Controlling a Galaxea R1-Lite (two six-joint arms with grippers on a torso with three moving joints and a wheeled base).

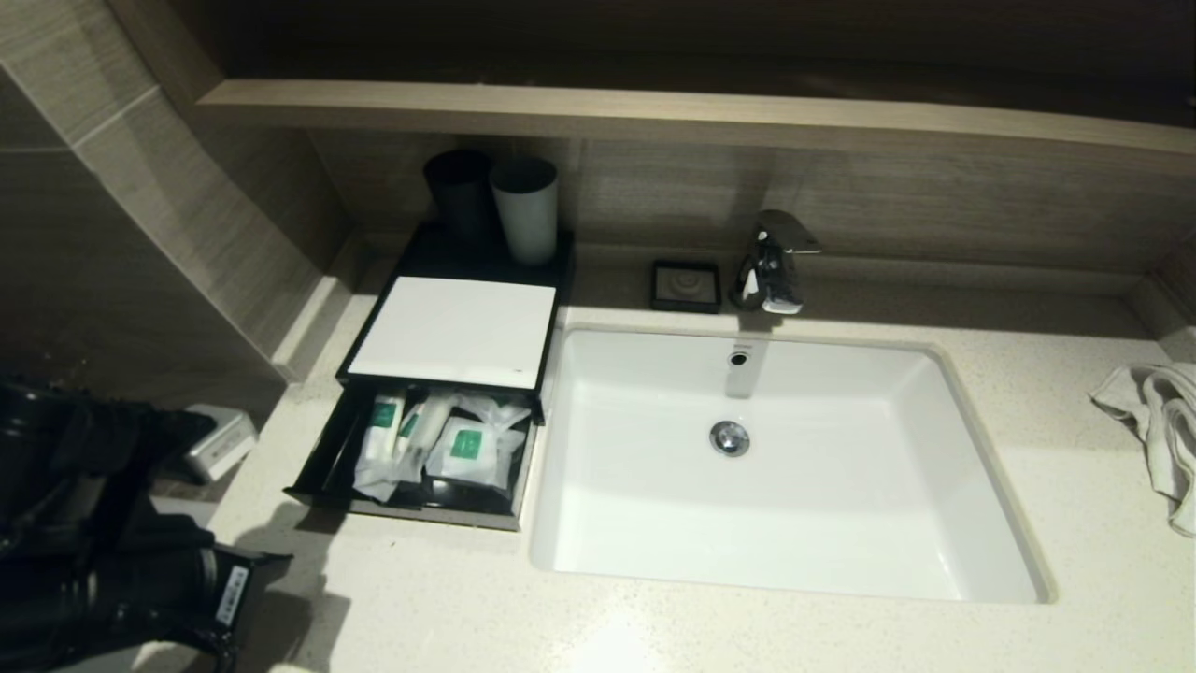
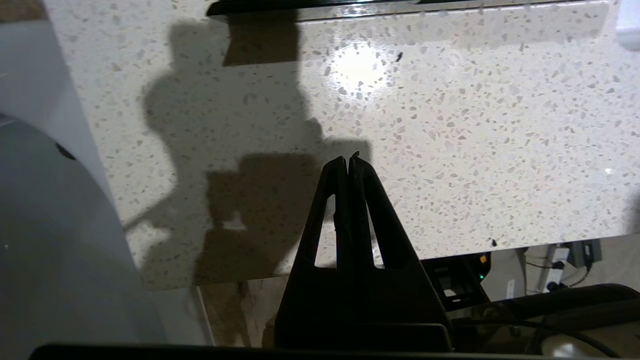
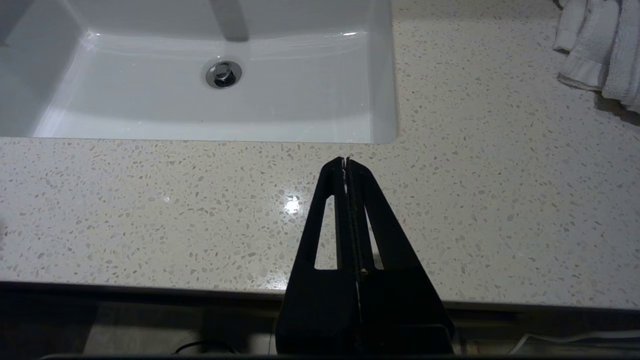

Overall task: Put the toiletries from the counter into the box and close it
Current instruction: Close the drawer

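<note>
- Nearest to us, our left gripper [image 2: 347, 161] hovers over the front left corner of the counter [image 1: 654, 626], its fingers pressed together and holding nothing; the left arm shows at the lower left of the head view.
- Our right gripper [image 3: 345, 161] does not show in the head view; its own camera has it above the front strip of counter before the sink basin [image 3: 200, 100], fingers also pressed together and empty.
- The bare speckled strip between the counter's front edge and the drawer carries no packets that we can see, so we judge the gathering step done.
- Just beyond that strip, the box [image 1: 455, 329] sits left of the sink basin with its shallow front drawer pulled out toward us.
- The toiletries [image 1: 439, 444] lie inside the drawer: frosted white packets with green labels, heaped loosely, some corners riding near the drawer's rim.
- What is left, in our judgement, is pushing the drawer shut; a raised packet corner could catch under the white top panel.
- Open room lies in front of the drawer; the sink's rim runs close on the drawer's right, and the tiled wall step stands on its left.
- Farther back, two tumblers [image 1: 495, 210] stand on the box's rear, and a small black dish [image 1: 686, 285] and the faucet [image 1: 771, 262] sit behind the sink.
- A white towel [image 1: 1159, 421] lies at the counter's far right edge, well apart from the box.
</note>
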